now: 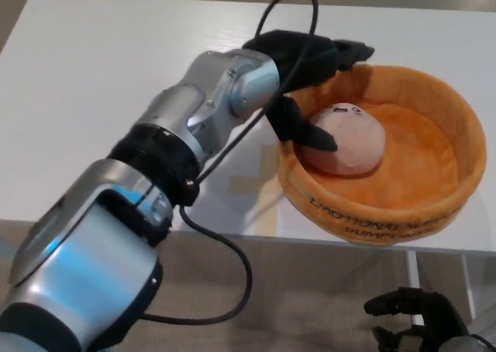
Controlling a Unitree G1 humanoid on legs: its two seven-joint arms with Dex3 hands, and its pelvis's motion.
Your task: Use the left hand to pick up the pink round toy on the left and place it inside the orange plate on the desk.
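The pink round toy [343, 139] lies inside the orange plush plate [434, 205], against its left inner wall, with small dark marks on top. My left hand [306, 65] hovers over the plate's left rim with fingers spread and open; its thumb [308, 131] hangs just beside the toy's left side, the other fingers reach above it. My right hand [418, 325] hangs low at the bottom right, below the desk edge, fingers apart and empty.
The white desk [116, 81] stretches to the left and back of the plate. A black cable [225, 274] loops from my left arm below the desk's front edge. The floor shows beneath.
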